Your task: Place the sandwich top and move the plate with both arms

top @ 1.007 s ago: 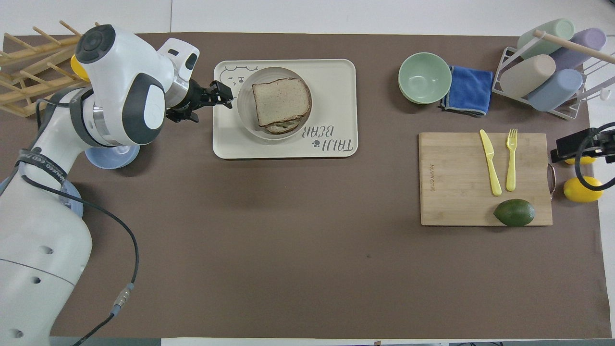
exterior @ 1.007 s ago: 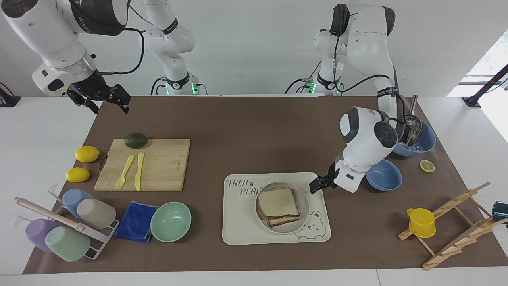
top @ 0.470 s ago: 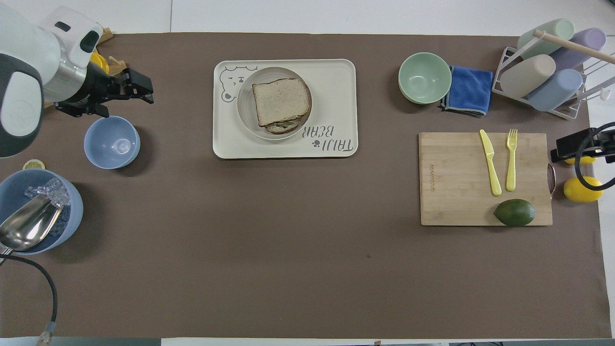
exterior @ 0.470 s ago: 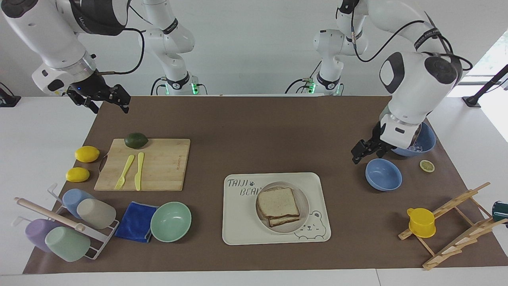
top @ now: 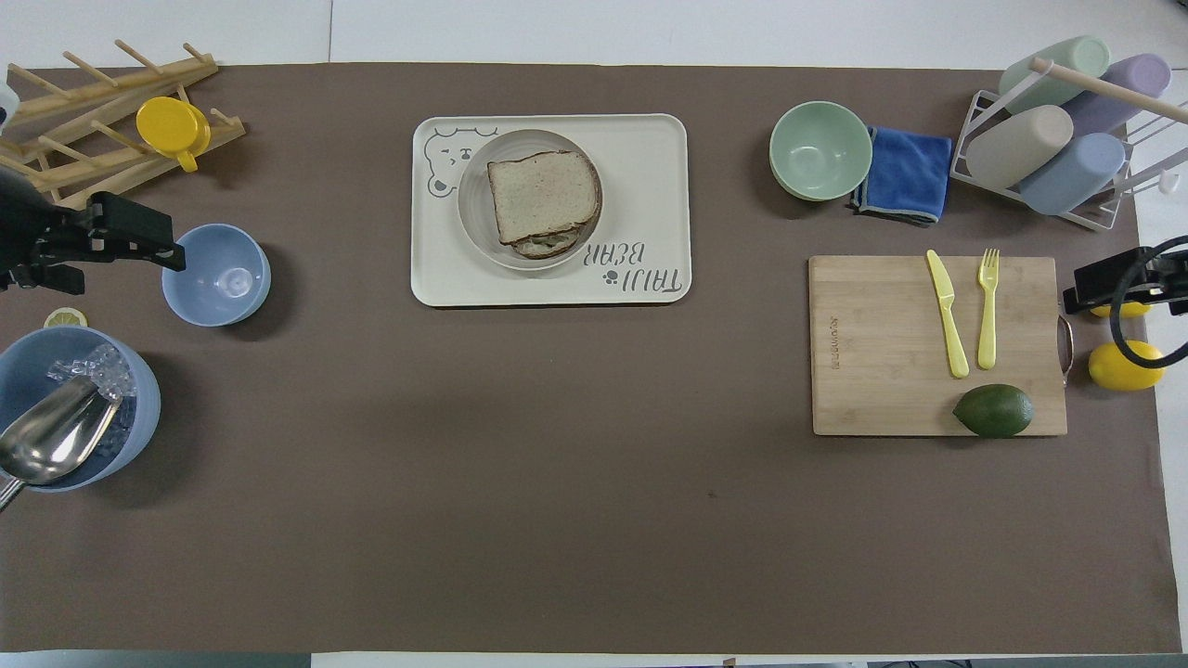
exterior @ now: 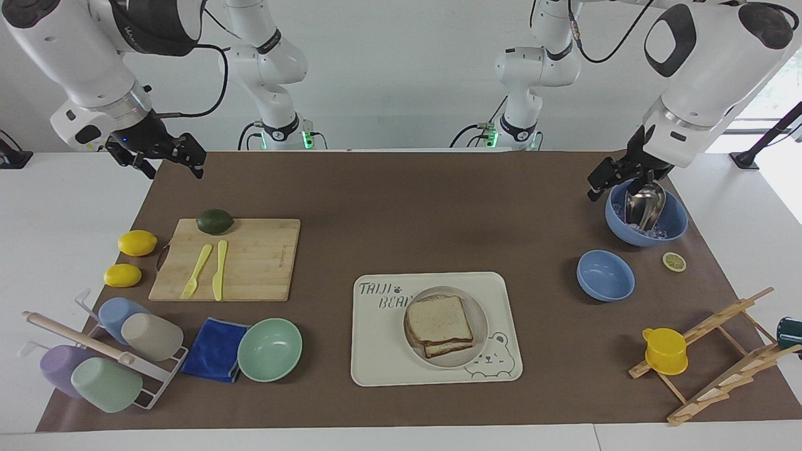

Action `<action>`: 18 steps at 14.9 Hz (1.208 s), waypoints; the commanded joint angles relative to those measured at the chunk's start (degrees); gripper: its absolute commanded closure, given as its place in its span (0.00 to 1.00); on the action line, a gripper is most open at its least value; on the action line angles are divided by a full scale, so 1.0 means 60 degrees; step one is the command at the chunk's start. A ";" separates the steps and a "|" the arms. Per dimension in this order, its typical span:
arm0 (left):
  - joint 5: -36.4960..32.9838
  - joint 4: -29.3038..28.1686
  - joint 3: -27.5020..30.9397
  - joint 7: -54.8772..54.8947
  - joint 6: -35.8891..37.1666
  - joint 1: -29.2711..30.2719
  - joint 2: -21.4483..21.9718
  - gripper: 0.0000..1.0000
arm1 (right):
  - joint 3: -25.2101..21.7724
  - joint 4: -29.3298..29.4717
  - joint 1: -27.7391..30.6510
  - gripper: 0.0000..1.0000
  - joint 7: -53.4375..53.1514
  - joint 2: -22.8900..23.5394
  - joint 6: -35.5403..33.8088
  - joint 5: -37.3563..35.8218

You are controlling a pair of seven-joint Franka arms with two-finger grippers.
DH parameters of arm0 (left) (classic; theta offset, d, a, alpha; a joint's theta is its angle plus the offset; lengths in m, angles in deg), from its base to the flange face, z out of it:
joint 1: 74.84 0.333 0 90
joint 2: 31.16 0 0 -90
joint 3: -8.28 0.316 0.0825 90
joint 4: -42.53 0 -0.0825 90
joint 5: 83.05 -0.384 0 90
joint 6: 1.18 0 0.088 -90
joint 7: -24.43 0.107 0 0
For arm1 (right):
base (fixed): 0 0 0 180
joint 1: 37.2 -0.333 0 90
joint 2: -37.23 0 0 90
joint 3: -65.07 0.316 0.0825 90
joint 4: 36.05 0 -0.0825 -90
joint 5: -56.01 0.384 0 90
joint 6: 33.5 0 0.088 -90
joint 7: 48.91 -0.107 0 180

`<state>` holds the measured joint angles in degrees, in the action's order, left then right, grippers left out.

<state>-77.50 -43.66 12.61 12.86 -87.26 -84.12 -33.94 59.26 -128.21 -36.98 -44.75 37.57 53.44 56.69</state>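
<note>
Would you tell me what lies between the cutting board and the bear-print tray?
Nothing: only bare brown mat separates the cutting board from the tray, as the overhead view shows most plainly.

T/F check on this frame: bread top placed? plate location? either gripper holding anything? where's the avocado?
1. The sandwich top lies on the lower slice on the plate. True.
2. The plate sits on the bare mat. False: it is on the bear-print tray.
3. The left gripper holds the plate's rim. False: it is raised over the empty blue bowl at the left arm's end, touching nothing.
4. The right gripper carries nothing and is away from the tray. True.
5. The avocado is in the mint green bowl. False: it is on the cutting board.
</note>
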 commanded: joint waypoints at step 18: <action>-0.0882 -0.0708 -0.0634 0.1754 0.0548 0.0464 0.0787 0.00 | 0.0031 -0.0197 0.0065 0.00 0.0157 -0.0189 0.0028 0.0091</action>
<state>-81.45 -45.71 9.17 23.36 -81.82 -81.14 -30.34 59.26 -128.21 -36.98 -44.75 37.57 53.44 56.69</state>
